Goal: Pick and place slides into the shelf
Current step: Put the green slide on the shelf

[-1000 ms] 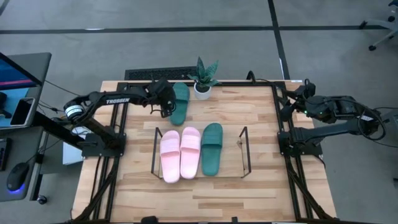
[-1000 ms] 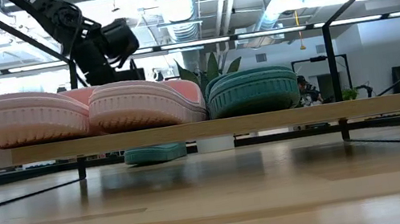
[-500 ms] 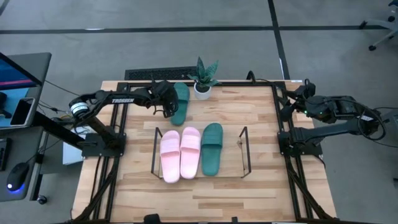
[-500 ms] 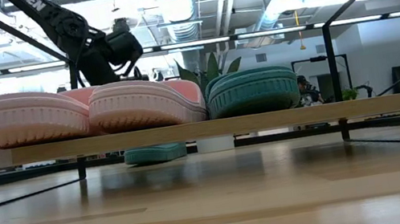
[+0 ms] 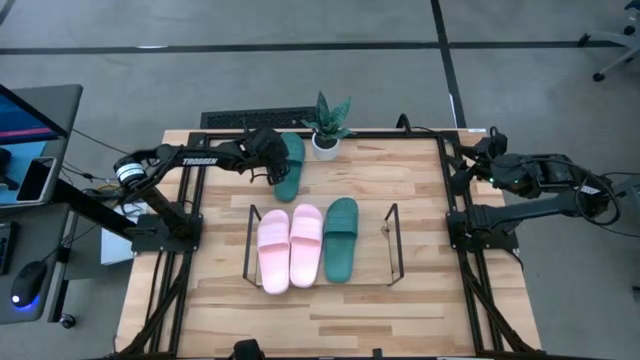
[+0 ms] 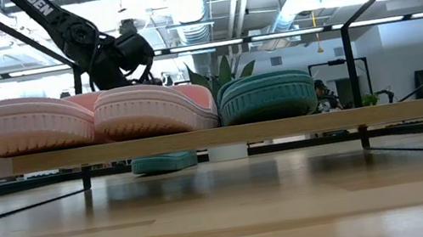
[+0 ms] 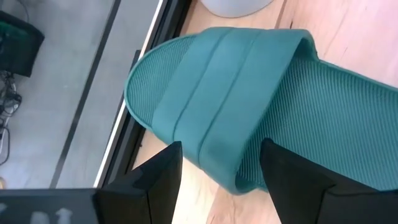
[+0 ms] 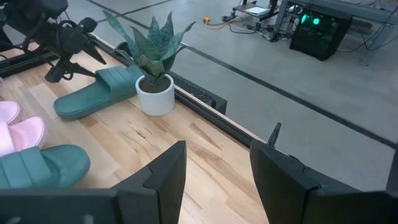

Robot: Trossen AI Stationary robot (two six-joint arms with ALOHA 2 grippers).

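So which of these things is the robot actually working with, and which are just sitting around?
Working with:
- two pale pink foam slides
- two dark green foam slides
- low black wire shelf
- left gripper

Sitting around:
- small potted plant in white pot

We are seeing a small potted plant (image 5: 326, 122) in a white pot standing at the far edge of the wooden table (image 5: 400, 300) (its spiky green leaves are pointing upward). A monitor (image 5: 25, 112), a phone (image 5: 36, 178) and a mouse (image 5: 27, 283) are sitting on a desk beside the table.
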